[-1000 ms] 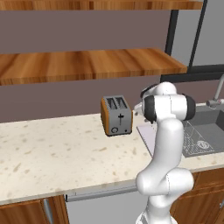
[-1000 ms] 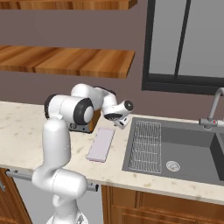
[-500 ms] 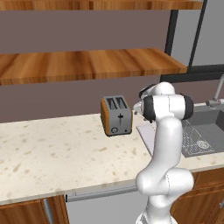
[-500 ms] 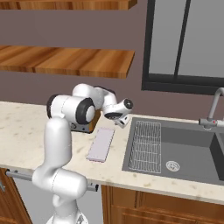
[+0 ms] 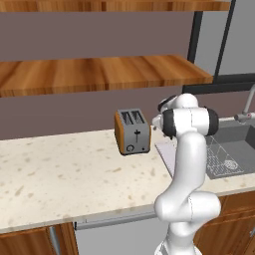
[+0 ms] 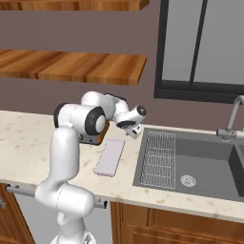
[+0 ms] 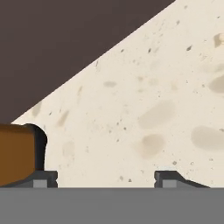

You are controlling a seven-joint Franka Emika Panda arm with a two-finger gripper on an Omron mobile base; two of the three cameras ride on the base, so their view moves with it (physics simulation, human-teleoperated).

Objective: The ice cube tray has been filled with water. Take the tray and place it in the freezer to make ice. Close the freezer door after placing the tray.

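Hand over tray far end | toaster adj | sink beside

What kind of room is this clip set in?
A rendered home kitchen, by the look of it: a speckled stone counter carries a steel toaster, a dark sink with a faucet sits under a window, and wooden shelves line the wall.

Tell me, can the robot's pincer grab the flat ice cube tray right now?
Probably yes. The ice cube tray lies bare on the counter with nothing on top, and the pincer hangs just past its far end, with its jaws apart.
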